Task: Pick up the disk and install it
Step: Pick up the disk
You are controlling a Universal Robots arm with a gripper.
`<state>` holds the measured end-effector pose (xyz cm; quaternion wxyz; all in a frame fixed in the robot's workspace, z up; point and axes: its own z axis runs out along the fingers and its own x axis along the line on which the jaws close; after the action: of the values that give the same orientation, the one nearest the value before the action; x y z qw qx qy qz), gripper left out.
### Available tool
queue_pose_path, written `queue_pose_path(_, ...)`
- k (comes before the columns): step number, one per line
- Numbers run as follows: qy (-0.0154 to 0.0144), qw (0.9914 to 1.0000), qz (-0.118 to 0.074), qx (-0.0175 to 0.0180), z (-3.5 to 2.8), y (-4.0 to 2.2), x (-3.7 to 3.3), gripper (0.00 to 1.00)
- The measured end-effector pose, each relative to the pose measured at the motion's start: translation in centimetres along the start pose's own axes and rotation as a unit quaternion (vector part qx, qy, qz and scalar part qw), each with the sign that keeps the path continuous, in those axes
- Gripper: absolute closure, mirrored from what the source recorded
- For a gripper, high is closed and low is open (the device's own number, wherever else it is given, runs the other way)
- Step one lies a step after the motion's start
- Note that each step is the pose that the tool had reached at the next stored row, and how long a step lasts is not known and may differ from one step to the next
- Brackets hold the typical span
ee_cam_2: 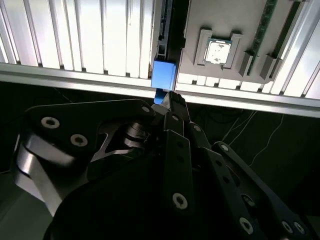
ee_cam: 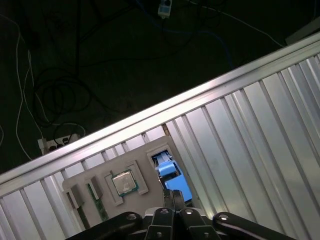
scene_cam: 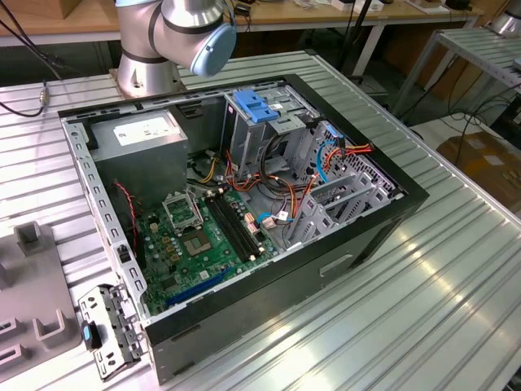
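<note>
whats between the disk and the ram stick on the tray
A processor chip, seated in its own recess, lies between the disk and the memory stick; both wrist views show it.

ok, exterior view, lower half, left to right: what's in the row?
Grey fixture tray → loose metal bracket with a blue tab → green motherboard inside the open case → tilted metal drive cage → bare ribbed table.

Silver arm (scene_cam: 151, 37) with pale blue joint cap (scene_cam: 216, 47), black end effector (ee_cam_2: 169, 101) dotted with screws (ee_cam_2: 179, 200).
</note>
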<state>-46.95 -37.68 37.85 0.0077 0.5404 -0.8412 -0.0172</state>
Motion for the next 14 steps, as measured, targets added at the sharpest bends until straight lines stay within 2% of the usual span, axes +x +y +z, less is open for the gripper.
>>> queue_pose_path(14,0.0,1.0,0.0,0.0,0.0,0.0,0.0,0.89)
